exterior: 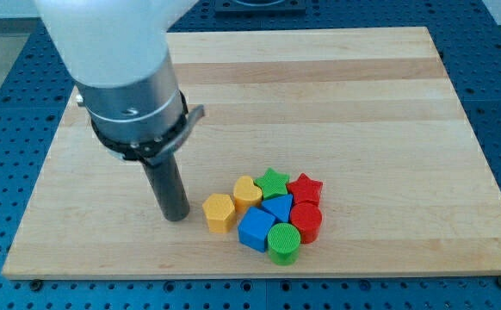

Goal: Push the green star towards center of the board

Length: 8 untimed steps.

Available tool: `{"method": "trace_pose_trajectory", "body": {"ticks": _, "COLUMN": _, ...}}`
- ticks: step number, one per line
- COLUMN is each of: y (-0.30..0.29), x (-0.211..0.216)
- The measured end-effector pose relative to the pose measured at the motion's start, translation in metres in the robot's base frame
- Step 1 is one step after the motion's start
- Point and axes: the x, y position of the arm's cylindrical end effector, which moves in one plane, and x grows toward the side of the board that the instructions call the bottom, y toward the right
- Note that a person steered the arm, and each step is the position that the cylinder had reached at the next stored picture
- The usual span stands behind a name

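The arm (117, 52) comes down from the view's top left. It is big and white up high, then has a grey ring, then a black ring, then a straight dark rod (166, 185). The rod stands almost straight up. My tip (176, 217) rests on the wooden counter (337, 95). There is no hand here with parts that open or shut, only the rod, and it holds nothing.

All the blocks sit in one bunch, to the view's right of my tip. The nearest one is a yellow block (219, 213) with flat sides. It is just beside my tip, and there is a thin gap between them. A yellow heart (247, 192) sits a bit past it, up and to the view's right.

The green star (274, 182) is past the yellow heart, at the top of the bunch. It touches the yellow heart on one side and the red star (305, 188) on the other. The two yellow blocks lie between my tip and the green star.

Lower down are a small blue block (278, 207) and a blue cube (256, 230). A red round block (306, 220) sits under the red star. A green round block (284, 242) is at the bottom of the bunch, near the counter's bottom edge.
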Motion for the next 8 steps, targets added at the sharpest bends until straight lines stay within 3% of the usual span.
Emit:
{"method": "trace_pose_trajectory", "body": {"ticks": 1, "y": 0.018, "x": 0.048}}
{"method": "trace_pose_trajectory", "body": {"ticks": 2, "y": 0.024, "x": 0.06}}
{"method": "trace_pose_trajectory", "body": {"ticks": 8, "y": 0.103, "x": 0.06}}
